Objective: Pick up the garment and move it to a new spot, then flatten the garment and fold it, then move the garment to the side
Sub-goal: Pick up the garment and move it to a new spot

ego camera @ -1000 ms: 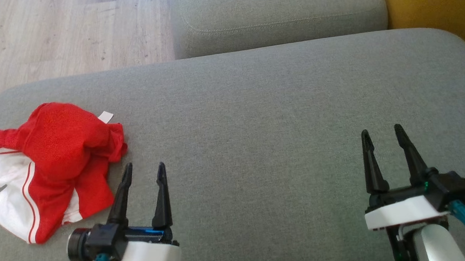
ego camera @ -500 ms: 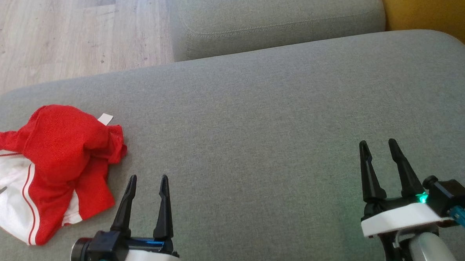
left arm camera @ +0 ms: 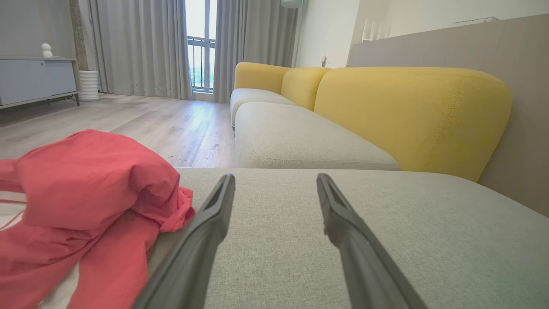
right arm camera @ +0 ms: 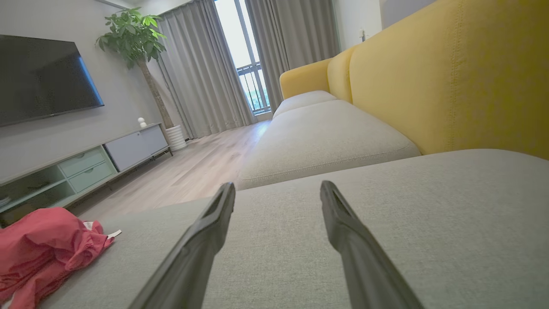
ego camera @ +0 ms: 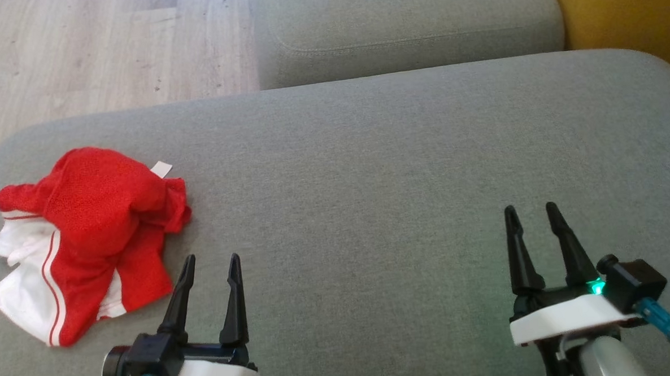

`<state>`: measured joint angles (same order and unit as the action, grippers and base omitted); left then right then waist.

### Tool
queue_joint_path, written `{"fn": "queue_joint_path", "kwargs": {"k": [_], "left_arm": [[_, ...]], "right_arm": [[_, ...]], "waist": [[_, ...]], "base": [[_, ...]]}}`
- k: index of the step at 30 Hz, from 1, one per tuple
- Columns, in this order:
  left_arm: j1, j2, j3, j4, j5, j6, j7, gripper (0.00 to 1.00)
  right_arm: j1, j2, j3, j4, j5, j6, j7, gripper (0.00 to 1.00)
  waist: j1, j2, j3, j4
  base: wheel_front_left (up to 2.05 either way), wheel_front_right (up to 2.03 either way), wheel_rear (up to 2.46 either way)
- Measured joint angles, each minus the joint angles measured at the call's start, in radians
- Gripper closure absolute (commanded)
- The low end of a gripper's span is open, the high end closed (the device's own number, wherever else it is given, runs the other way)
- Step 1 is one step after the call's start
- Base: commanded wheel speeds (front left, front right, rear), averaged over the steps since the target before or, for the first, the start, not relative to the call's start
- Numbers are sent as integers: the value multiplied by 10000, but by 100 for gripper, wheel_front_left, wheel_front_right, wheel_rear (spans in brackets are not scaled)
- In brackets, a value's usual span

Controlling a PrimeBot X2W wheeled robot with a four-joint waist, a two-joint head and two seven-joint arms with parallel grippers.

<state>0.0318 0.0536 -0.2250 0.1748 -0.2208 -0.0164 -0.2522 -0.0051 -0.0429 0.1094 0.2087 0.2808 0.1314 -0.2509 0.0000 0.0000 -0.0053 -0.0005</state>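
A crumpled red garment with white side panels and a small white tag lies bunched at the left end of the grey sofa cushion. My left gripper stands open just right of the garment's near edge, nothing between its fingers. The left wrist view has the garment low on the left, beside the left finger. Far to the right, my right gripper is open over bare cushion. From the right wrist, the garment sits at the far lower left.
A second grey cushion lies beyond the one I work on, with a yellow backrest at the right. Wooden floor begins past the cushion's left and far edge. A TV cabinet and plant stand across the room.
Both grippers have drawn back toward the view's bottom, the right one also shifting slightly left. The garment has not changed shape; the camera shifted a little. Both grippers stayed open.
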Motion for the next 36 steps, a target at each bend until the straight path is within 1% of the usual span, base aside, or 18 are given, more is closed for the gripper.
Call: {"fn": "queue_joint_path", "kwargs": {"k": [10, 17, 24, 31, 36], "left_arm": [[3, -13, 309, 0, 4, 81, 0, 0], [164, -13, 652, -10, 8, 90, 0, 0], [380, -12, 746, -15, 100, 88, 0, 0], [418, -12, 955, -65, 96, 119, 0, 0], [635, -12, 984, -173, 96, 165, 0, 0]], "right_arm": [[0, -8, 658, 29, 109, 0, 0, 0], [5, -12, 1143, 151, 221, 0, 0, 0], [74, -13, 1503, 242, 456, 0, 0, 0], [329, -13, 1764, 313, 629, 0, 2, 0], [353, -13, 1850, 313, 629, 0, 0, 0]], "waist": [[0, 0, -150, 658], [0, 0, -340, 1317], [0, 0, -514, 1946], [0, 0, -654, 2494], [0, 0, -708, 2745]], "base": [[0, 0, 0], [0, 0, 0], [0, 0, 0], [0, 0, 0], [0, 0, 0]]}}
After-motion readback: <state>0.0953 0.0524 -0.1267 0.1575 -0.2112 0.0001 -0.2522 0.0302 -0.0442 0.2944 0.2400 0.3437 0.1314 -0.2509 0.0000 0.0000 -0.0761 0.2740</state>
